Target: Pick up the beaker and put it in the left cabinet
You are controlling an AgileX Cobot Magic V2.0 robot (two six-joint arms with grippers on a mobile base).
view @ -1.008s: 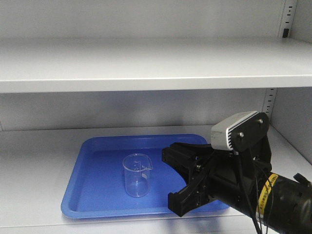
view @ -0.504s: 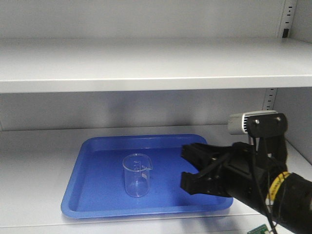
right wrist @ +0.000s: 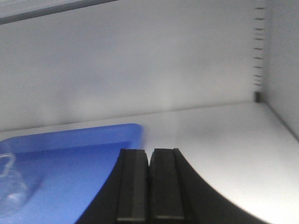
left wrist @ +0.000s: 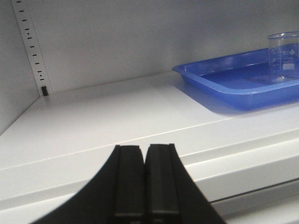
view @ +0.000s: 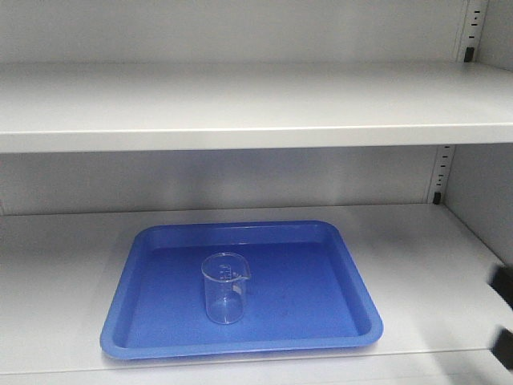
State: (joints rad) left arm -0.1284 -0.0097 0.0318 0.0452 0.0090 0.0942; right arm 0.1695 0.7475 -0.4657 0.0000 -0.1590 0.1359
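Small clear glass beaker (view: pixel 224 287) upright in shallow blue plastic tray (view: pixel 337 265), w/ tray on lower shelf of light grey metal cabinet (view: pixel 240 104). Nothing beside beaker. Left gripper (left wrist: pixel 145 179) pressed closed, empty, at shelf front, well left of tray. Right gripper (right wrist: pixel 148 184) closed too, empty, near tray's right corner.

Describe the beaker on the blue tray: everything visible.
The beaker is small, clear and cylindrical, glass by the look, with a pouring spout at its rim and faint white graduation marks. It looks empty and stands upright, slightly left of centre on the floor of the blue tray, which rests on the lower shelf of the grey cabinet. Only the tray touches it. No gripper is near it in the front view.
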